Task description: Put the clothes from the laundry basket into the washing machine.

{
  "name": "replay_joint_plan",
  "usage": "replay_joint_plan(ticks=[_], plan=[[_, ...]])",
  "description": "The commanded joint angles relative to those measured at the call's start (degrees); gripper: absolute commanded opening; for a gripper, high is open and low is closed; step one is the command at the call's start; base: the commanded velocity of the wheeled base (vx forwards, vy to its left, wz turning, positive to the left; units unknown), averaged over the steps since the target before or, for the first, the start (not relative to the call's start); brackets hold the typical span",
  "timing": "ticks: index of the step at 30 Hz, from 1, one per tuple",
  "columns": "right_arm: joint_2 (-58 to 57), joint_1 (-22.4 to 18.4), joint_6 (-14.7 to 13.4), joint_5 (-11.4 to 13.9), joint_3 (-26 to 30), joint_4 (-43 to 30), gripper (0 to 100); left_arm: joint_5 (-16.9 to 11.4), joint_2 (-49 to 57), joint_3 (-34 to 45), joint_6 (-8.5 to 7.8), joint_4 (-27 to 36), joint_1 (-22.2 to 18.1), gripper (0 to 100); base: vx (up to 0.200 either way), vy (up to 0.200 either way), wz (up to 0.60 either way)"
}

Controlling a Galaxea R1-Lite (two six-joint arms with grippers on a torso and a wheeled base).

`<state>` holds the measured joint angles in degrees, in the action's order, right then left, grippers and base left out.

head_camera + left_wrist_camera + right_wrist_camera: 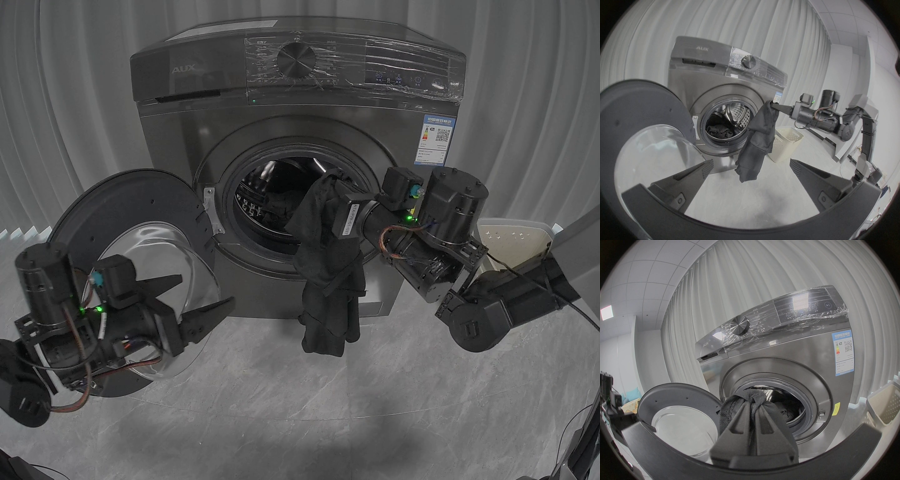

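Note:
The grey washing machine stands with its round door swung wide to the left. My right gripper is shut on a dark garment, held just in front of the drum opening; the cloth hangs down past the machine's front. In the right wrist view the fingers pinch the garment right before the opening. Another dark garment lies inside the drum. My left gripper is open and holds nothing, low beside the open door. The white laundry basket stands right of the machine.
Pale curtains hang behind the machine. The grey tiled floor spreads in front of it. The open door's glass bowl sits close behind my left gripper. My right arm crosses in front of the basket.

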<state>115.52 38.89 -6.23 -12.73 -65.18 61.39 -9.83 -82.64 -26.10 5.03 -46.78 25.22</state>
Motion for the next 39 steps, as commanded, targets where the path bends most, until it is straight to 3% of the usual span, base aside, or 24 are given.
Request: replay_joint_plan(ticks=[1,6,11,13,19,26,32,39], plan=[[2.7,-0.1,-0.7,-0.9,-4.5,-1.5,0,3.7,-13.3,-4.7,2.00,-5.3,2.5,100,0.000,0.000,0.00],[5.3,-0.3,-1.6,-2.4,-9.1,-1.6,0,3.9,-17.7,-8.4,4.28,-6.9,3.3,100,0.000,0.000,0.00],[6.2,-0.1,-3.1,-2.6,-10.9,-2.2,0,3.4,-21.2,-10.4,4.90,-7.2,4.1,100,0.000,0.000,0.00],[6.5,0.0,-3.4,-2.7,-11.0,-2.3,0,3.3,-22.2,-11.3,5.16,-7.5,4.4,100,0.000,0.000,0.00],[6.5,0.2,-3.4,-3.2,-11.1,-2.2,0,3.3,-26.4,-16.7,9.64,-7.5,6.2,100,0.000,0.000,0.00],[6.4,0.4,-3.4,-3.2,-11.1,-2.0,0,3.3,-31.0,-19.7,10.26,-7.5,6.2,100,0.000,0.000,0.00],[6.5,0.4,-3.5,-3.2,-11.6,-1.7,0,3.4,-34.9,-24.2,13.95,-7.5,6.2,100,0.000,0.000,0.00],[6.5,0.5,-3.5,-3.2,-11.5,-1.6,0,3.2,-37.7,-27.0,15.44,-7.5,6.2,100,0.000,0.000,0.00]])
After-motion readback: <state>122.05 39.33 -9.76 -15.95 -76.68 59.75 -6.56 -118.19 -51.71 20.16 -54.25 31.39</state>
